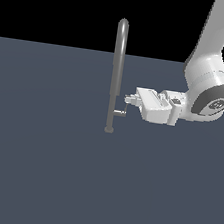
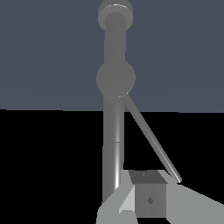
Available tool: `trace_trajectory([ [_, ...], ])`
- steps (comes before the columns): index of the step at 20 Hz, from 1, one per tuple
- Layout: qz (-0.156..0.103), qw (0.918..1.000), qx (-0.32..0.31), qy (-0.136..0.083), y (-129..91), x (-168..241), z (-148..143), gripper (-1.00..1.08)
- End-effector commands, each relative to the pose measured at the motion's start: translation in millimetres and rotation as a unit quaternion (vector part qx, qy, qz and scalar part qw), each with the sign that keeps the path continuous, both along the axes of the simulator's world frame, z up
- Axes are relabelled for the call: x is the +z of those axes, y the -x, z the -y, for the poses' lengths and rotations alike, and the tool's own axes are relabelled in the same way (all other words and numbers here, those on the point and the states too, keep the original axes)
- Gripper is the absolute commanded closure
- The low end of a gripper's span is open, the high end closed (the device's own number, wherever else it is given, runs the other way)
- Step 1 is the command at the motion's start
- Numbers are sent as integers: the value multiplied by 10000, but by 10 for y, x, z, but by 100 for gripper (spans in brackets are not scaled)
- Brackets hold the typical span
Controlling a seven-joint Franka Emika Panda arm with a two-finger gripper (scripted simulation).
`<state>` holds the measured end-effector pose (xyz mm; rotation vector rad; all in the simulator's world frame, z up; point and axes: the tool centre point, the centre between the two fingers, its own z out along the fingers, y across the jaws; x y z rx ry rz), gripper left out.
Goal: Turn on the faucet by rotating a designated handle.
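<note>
From outside, my gripper (image 1: 129, 101) lies level, its tip just beside the handle (image 1: 119, 112) low on the tall faucet (image 1: 117, 74), though I cannot tell whether it is apart or together; at the wrist, the slim rod (image 2: 151, 135) looks rigid, light and slick, best pushed near its free end.

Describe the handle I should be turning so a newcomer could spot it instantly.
Find the faucet, the tall grey pipe with an arched top standing on the floor. Low on it, a short stub sticks out toward the gripper: the handle. It is far thinner and shorter than the pipe, ending in a slender rod.
</note>
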<state>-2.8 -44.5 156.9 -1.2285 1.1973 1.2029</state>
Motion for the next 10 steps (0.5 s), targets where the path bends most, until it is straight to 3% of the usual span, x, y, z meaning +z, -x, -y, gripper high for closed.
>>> trace_trajectory([
  [1, -39, 10000, 12, -14, 99, -69, 1, 108],
  [6, -74, 10000, 24, -27, 308, -207, 5, 108],
  [8, 43, 10000, 6, 2, 193, -105, 2, 108],
  [10, 8, 10000, 12, -7, 273, -227, 3, 108],
])
